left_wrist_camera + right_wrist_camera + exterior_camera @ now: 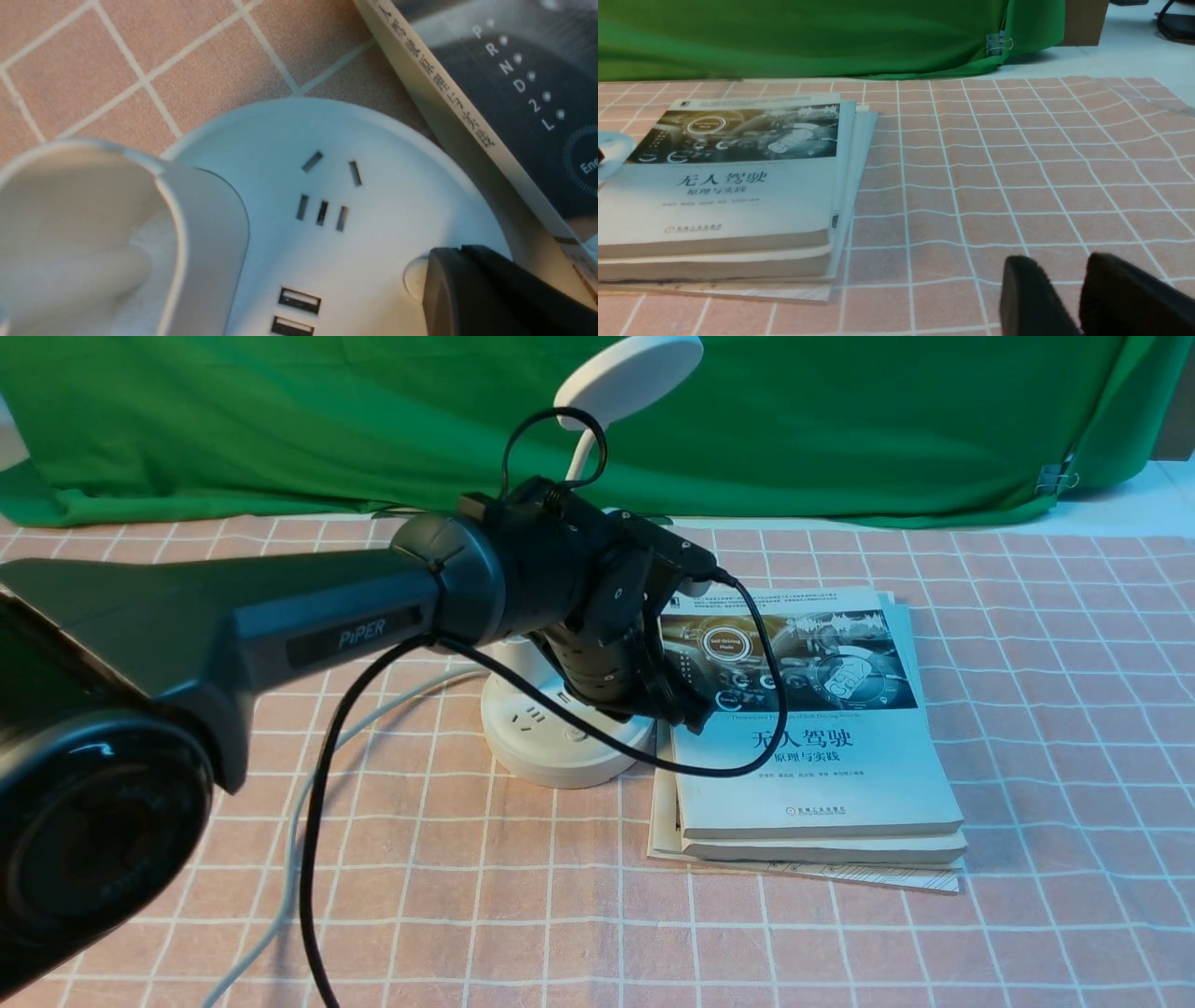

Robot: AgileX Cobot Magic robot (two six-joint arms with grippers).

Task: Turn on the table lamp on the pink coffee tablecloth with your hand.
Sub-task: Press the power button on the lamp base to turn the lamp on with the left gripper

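Left gripper point(460, 252) hides the lamp's button point(415, 280) only in wrist view.

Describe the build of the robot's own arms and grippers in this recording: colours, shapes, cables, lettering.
The left arm is dark and glossy, with rounded joints, a slimmer link lettered "PiPER" in pale type, and a loose black cable. Its black gripper has blunt fingers. The right gripper shows two dark, tapering fingers, blurred; its arm is out of view.
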